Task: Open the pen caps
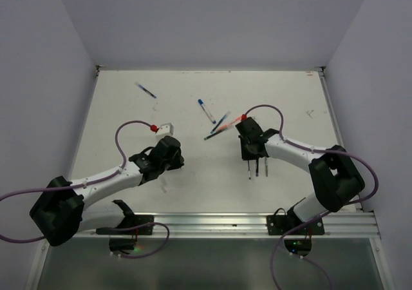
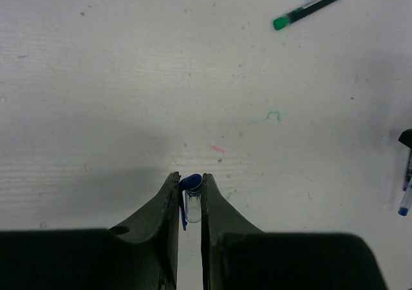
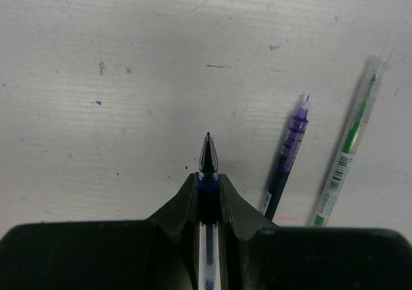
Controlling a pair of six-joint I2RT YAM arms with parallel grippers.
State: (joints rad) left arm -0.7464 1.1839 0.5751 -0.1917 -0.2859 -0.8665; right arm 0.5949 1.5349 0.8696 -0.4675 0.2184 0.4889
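Observation:
My left gripper (image 2: 190, 178) (image 1: 177, 157) is shut on a pen cap (image 2: 192, 200), a short clear tube with a blue end and clip, held just above the white table. My right gripper (image 3: 207, 178) (image 1: 250, 158) is shut on a blue pen (image 3: 207, 158). That pen's bare dark tip sticks out past the fingers, with no cap on it. A purple pen (image 3: 288, 158) with its tip exposed and a green pen (image 3: 351, 148) lie just right of the held pen. The two grippers are apart, left and right of the table's middle.
More pens lie farther back: a blue one (image 1: 146, 90), a blue-capped one (image 1: 206, 111), and a crossed pair with an orange-red end (image 1: 221, 125). A dark pen with a green end (image 2: 309, 9) shows in the left wrist view. Walls enclose the table (image 1: 283, 96).

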